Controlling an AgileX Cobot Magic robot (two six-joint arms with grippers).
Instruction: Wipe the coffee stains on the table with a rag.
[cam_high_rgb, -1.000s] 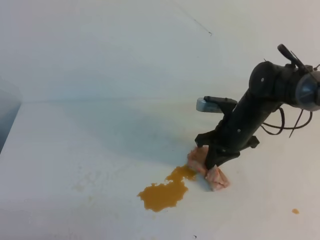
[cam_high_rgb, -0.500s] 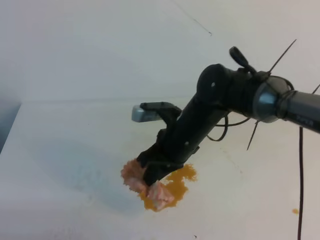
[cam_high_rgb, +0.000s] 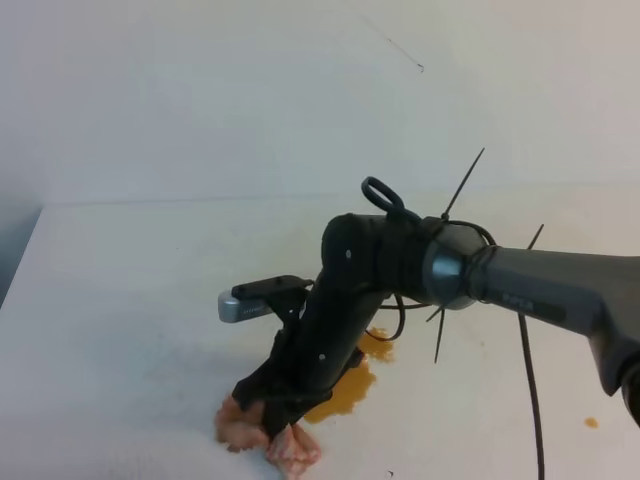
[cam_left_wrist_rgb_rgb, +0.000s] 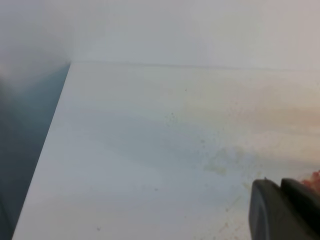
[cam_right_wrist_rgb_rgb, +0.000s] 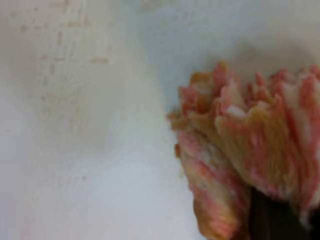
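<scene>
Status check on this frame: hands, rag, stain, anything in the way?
Right hand shut on rag, pressed to table at near-left end of coffee stains. Left hand not visible in the high view. Part of stain unwiped. No obstruction seen.

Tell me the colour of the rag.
Pinkish-tan with orange-brown patches; the rag shows best in the right wrist view.

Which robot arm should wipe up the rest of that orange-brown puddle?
The right one. The right gripper is shut on the wadded pinkish-tan rag, pressed on the white table just left of the orange-brown coffee puddle. The left arm does not appear in the high view.
</scene>
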